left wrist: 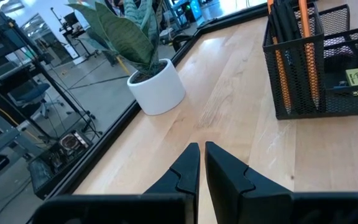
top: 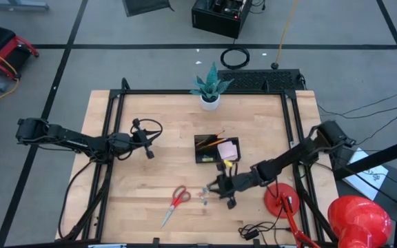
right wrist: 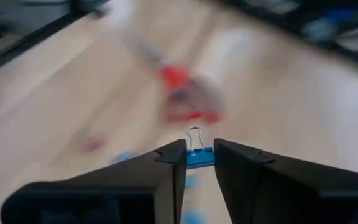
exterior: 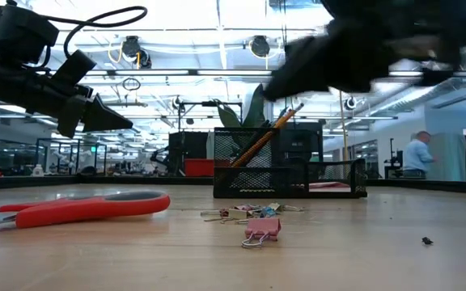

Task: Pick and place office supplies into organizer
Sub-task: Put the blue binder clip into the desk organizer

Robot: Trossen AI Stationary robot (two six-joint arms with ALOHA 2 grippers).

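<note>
No legible writing; right end effector grips a blue clip above the worktop, left end effector clenched.

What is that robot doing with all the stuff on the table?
It is tidying office things into the black mesh organizer, which already holds pens and an orange pencil. The right pincer is pinching a small blue binder clip above the table, near the little pile of clips. The left pincer is shut and empty, waiting off to the side. The red scissors and a pink clip still lie on the table.
</note>
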